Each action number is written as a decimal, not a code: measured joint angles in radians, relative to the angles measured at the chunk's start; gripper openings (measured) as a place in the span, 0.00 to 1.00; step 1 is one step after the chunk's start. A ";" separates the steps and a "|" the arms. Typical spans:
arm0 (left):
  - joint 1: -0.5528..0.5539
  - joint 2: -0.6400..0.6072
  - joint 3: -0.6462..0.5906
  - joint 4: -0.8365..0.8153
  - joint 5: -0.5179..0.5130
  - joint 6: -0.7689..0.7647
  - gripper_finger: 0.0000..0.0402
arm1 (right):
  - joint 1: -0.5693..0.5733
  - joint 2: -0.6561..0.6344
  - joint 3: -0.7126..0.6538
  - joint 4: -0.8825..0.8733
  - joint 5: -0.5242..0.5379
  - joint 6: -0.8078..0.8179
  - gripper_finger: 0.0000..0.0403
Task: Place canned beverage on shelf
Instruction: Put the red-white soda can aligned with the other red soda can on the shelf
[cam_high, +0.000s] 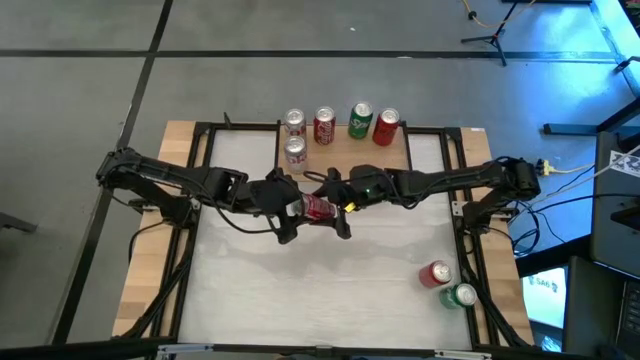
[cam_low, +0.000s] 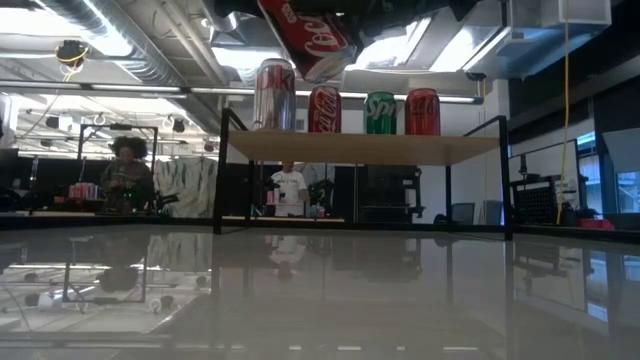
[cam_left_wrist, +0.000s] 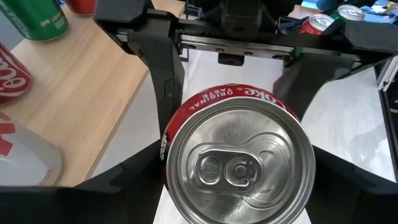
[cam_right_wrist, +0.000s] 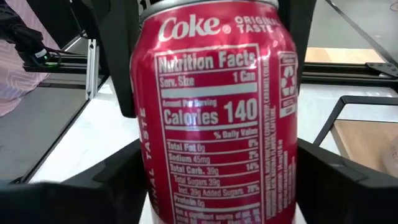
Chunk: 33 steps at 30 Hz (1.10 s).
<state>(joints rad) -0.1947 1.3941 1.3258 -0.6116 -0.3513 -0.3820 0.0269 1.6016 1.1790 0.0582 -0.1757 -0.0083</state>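
**Two hands on one Coke can, just short of the shelf**

Two hands meet at the middle of the high view, and between them hangs a red Coke can (cam_high: 318, 208), tilted and lifted clear of the white bench (cam_high: 330, 290). The left hand (cam_high: 290, 212) comes in from the picture's left, the right hand (cam_high: 343, 212) from the right. Each wrist view shows dark fingers pressed against the can's sides, so both hands look to be pinching it at once; which one carries the weight I cannot tell.

The shelf (cam_high: 345, 150) lies just above the can in the high view, toward the top of the frame. Five cans already stand on it: a silver one (cam_high: 293, 122), a red one (cam_high: 324, 126), a green one (cam_high: 360, 120) and another red (cam_high: 386, 127) in a row, with a second silver can (cam_high: 294, 151) in front at the left. The bare plank lies to the right of that front can.

The held can's long axis leans, its silver top toward the left hand; in the low view it slants at the upper middle, above the shelf row. It would need righting before it is set down, I judge.

It is glossy red with white lettering and looks undented. Two more cans, red (cam_high: 436, 274) and green (cam_high: 459, 296), wait at lower right.
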 joint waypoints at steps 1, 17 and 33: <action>0.000 0.000 0.000 0.000 0.002 0.000 0.71 | 0.000 0.000 0.000 0.000 0.000 -0.001 0.75; -0.009 -0.016 0.000 0.004 -0.002 0.036 0.81 | -0.002 -0.005 0.000 -0.008 -0.043 0.006 0.72; -0.018 -0.094 0.000 -0.017 -0.006 0.053 0.81 | -0.002 -0.045 -0.001 -0.049 -0.045 0.002 0.73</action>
<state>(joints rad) -0.2127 1.3002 1.3259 -0.6285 -0.3571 -0.3290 0.0254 1.5563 1.1782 0.0090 -0.2206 -0.0058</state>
